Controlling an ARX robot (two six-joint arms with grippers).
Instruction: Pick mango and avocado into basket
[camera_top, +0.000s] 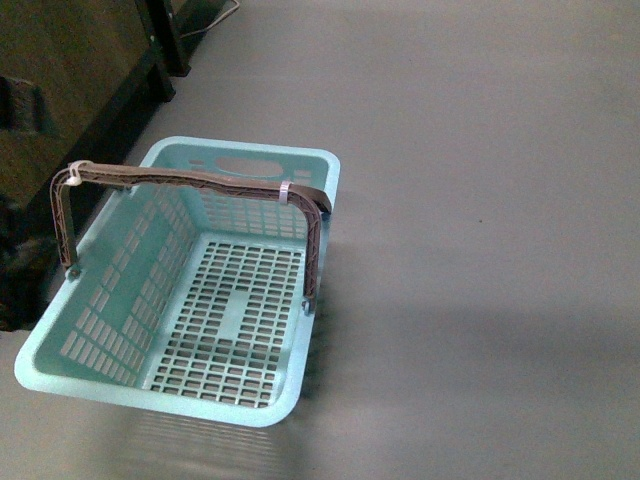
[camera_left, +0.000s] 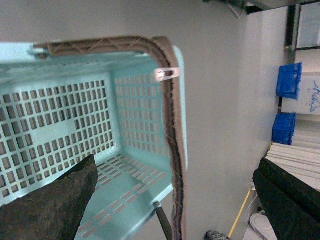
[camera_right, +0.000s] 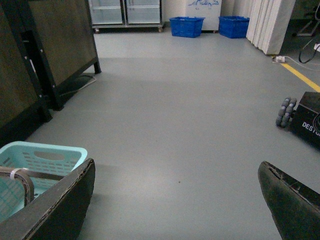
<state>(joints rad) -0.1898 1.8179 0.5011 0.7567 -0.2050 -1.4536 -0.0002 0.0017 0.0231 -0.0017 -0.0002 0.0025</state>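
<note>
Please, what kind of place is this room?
Probably a lab or storage hall, not a home: blue plastic crates stand by the far wall beside glass-door cabinets, and a yellow floor line is painted on the floor.

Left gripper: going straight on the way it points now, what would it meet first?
Probably the handle of the basket, along its rim: the open left gripper centres about on it. Floor lies just beside. Depth unclear.
</note>
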